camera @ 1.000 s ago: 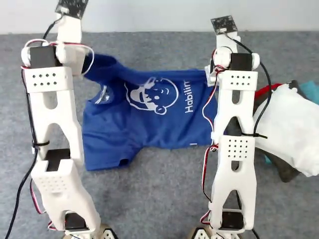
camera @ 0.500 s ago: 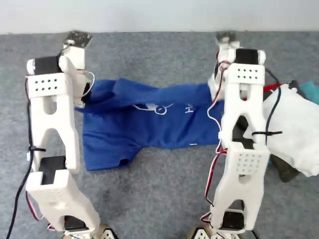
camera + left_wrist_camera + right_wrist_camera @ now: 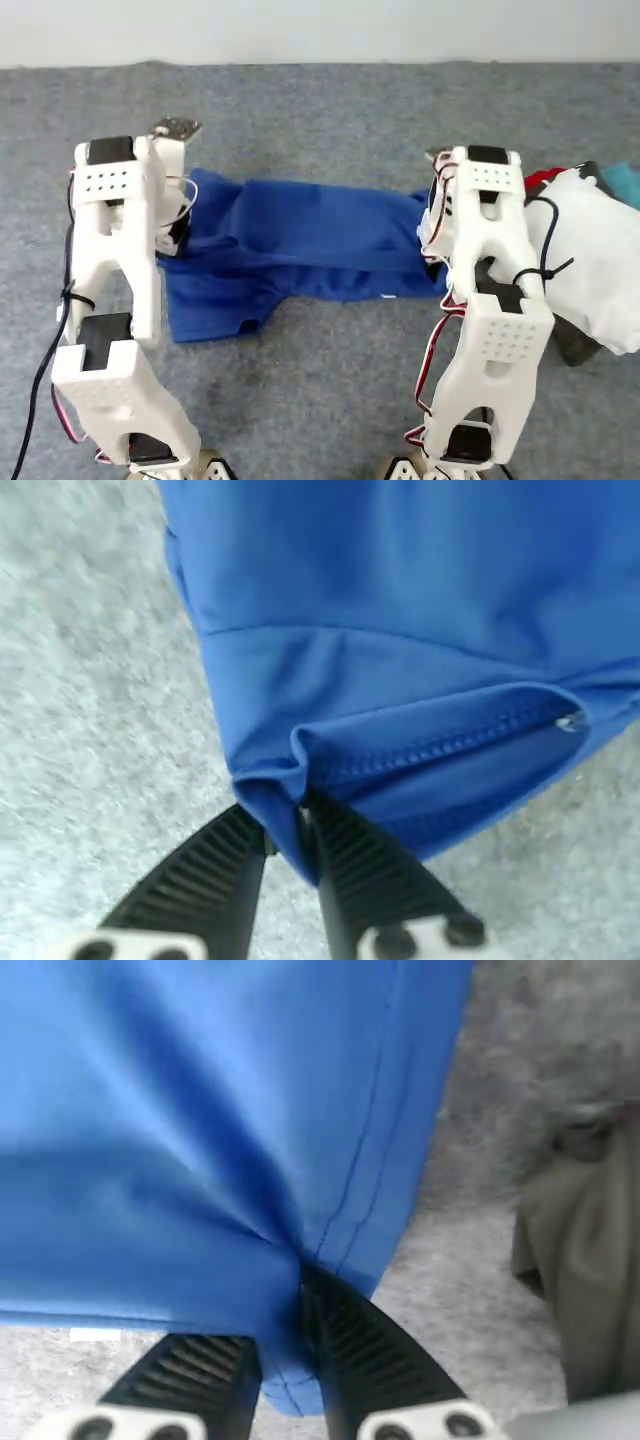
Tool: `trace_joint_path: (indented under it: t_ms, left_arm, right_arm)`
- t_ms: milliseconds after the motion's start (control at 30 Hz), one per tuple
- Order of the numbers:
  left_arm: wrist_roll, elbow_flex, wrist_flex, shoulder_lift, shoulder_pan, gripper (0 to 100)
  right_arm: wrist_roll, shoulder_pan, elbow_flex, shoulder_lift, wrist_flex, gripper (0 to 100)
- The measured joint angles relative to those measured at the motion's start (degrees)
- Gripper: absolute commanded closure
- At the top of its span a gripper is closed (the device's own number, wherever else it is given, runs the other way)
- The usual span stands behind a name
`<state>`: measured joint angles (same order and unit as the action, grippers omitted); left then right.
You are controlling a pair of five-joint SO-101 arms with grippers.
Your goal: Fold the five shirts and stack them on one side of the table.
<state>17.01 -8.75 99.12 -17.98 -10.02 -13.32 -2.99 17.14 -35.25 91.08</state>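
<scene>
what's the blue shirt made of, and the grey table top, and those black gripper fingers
The blue shirt looks like a thin, smooth knit fabric with a slight sheen; it drapes in soft folds and has a stitched hem. The table top seems to be grey felt or short-pile carpet, matte and fuzzy. The left gripper has fingers of what is likely hard black plastic, matte, with moulded ridges.

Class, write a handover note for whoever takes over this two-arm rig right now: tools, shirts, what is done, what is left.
Left tool: shut on one end of the blue shirt.
Right tool: shut on its other end.
The blue shirt lies across the table between the arms, doubled over lengthwise.
A heap of clothes, white on top, sits unfolded beside the right arm.
Done: first fold under way; no stack yet.
Left: finish this shirt, fold the rest, stack them.
</scene>
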Motion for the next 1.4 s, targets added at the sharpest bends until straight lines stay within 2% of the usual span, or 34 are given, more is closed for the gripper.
trace_joint_path:
  t_ms: [167,400,633,833,1067,1200,1400]
  left_arm:
    - [0.0,3.69,-0.18,0.0,0.0,99]
    - [0.0,6.77,-0.18,0.0,0.0,93]
    - [0.0,9.41,-0.09,0.09,-0.88,93]
    - [0.0,9.41,-0.09,0.09,-7.21,93]
    - [3.52,9.76,-0.09,0.09,-15.74,92]
    - [5.1,13.01,-0.09,0.09,-14.33,92]
    - [5.45,20.13,-0.18,0.79,-5.27,92]
  right_arm:
    - [0.0,0.0,-3.08,0.0,-0.62,82.8]
    - [-0.26,0.09,-2.37,1.85,8.88,82.0]
    - [-3.25,1.58,-3.34,7.47,9.32,81.8]
    - [-8.88,6.42,-12.31,14.24,9.41,73.2]
    - [-12.22,7.03,-16.0,15.91,9.41,72.9]
    - [-14.07,7.56,-16.0,15.12,9.41,73.1]
    - [-11.08,7.3,-16.0,15.3,9.41,73.1]
